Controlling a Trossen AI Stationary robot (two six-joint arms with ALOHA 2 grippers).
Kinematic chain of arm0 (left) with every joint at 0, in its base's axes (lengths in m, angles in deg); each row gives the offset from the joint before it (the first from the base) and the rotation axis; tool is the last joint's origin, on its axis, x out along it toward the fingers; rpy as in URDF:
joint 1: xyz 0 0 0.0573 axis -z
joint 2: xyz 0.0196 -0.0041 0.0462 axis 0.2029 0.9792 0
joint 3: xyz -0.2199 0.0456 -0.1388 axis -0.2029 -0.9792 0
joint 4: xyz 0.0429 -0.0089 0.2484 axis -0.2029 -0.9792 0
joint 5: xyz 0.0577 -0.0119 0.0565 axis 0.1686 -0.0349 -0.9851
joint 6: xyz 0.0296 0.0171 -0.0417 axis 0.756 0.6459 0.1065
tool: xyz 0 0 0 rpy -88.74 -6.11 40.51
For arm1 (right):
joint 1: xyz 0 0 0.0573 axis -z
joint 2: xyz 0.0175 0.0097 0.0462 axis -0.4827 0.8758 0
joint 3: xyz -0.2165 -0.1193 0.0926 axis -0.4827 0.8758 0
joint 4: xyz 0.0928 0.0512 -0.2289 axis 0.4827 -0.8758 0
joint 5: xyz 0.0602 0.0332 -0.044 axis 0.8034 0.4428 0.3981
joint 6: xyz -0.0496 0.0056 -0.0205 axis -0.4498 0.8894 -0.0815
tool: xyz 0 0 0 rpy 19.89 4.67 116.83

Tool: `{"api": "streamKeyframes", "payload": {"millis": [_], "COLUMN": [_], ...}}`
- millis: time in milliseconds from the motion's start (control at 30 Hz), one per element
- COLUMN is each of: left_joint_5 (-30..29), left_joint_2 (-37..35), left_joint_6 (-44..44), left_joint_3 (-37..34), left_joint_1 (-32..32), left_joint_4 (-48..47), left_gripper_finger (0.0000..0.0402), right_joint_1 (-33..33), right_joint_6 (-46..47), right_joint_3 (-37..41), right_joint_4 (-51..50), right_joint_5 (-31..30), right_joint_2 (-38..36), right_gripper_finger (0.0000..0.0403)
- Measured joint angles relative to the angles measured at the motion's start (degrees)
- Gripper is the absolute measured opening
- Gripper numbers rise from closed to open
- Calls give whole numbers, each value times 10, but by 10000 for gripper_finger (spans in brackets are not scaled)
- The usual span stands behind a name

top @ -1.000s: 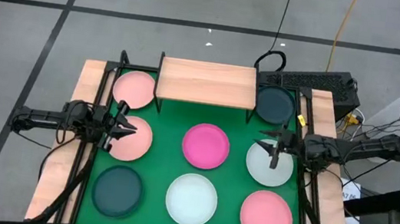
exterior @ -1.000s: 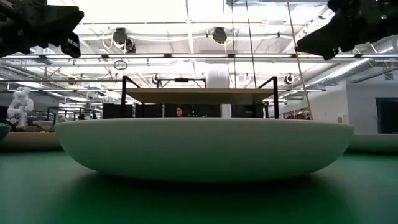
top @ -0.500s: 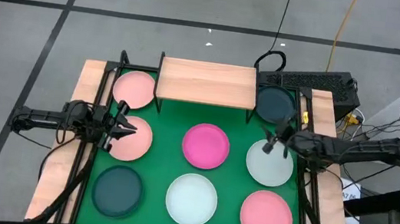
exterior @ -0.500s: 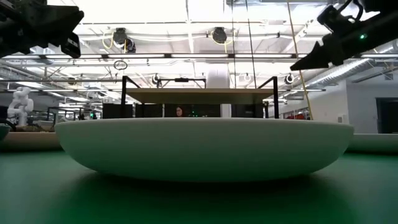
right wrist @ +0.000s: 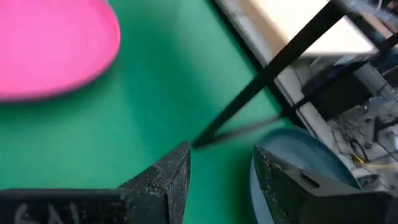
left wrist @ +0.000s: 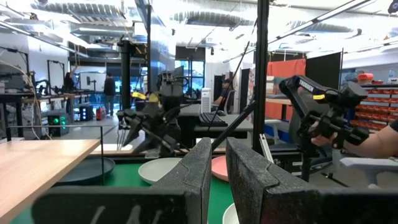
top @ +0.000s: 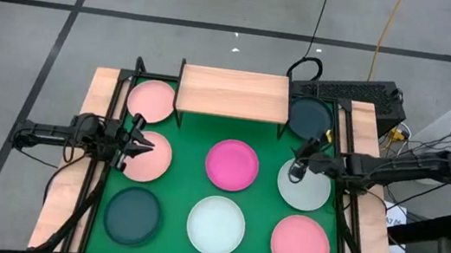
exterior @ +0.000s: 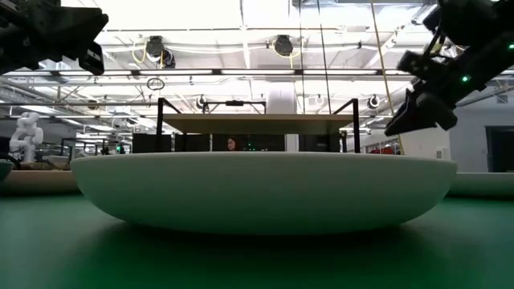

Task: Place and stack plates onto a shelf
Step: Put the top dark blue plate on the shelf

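Observation:
Eight plates lie flat on the green mat (top: 268, 145): two light pink (top: 152, 99) (top: 154, 159), a magenta one (top: 232, 164), a pale mint one (top: 305, 188), two dark teal (top: 310, 118) (top: 132, 216), a whitish one (top: 216, 225) and a pink one (top: 300, 245). The shelf (top: 233, 93) stands on its black legs at the far edge. My right gripper (top: 297, 164) hangs open, slanting down, above the mint plate's far-left rim and touches nothing. My left gripper (top: 140, 140) waits over the left pink plate's edge. Its fingers (left wrist: 205, 168) are almost together with nothing between them.
In the right wrist view the open gripper (right wrist: 221, 168) looks at bare mat, with the shelf's black leg (right wrist: 261, 87) and a dark teal plate (right wrist: 311, 168) just beyond. Black rails (top: 344, 221) line both table sides. A keyboard (top: 356, 93) and cables lie behind. A person's hand (left wrist: 373, 134) shows beyond the table.
My right gripper has sunk toward the pale mint plate. It has tipped from about level to slanting down and has rolled somewhat. Its fingers have stayed apart. No plate has moved.

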Motion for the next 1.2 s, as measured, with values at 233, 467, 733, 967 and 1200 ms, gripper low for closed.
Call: {"api": "streamKeyframes", "payload": {"millis": [233, 467, 733, 967, 1200], "left_joint_5": [0, 0, 0, 0, 0], "left_joint_2": [0, 0, 0, 0, 0], "left_joint_6": [0, 0, 0, 0, 0], "left_joint_3": [0, 0, 0, 0, 0], "left_joint_1": [0, 0, 0, 0, 0], "left_joint_4": [0, 0, 0, 0, 0], "left_gripper_finger": [56, 56, 56, 56, 56], "right_joint_1": [72, 154, 213, 276, 327], "right_joint_6": [75, 30, -49, -63, -69], "right_joint_3": [-73, -98, -93, -93, -93], "right_joint_4": [-113, -148, -105, -98, -69], "right_joint_5": [29, 78, 90, 91, 91], "right_joint_2": [77, 140, 212, 264, 297], "right_gripper_finger": [155, 155, 155, 155, 148]}}
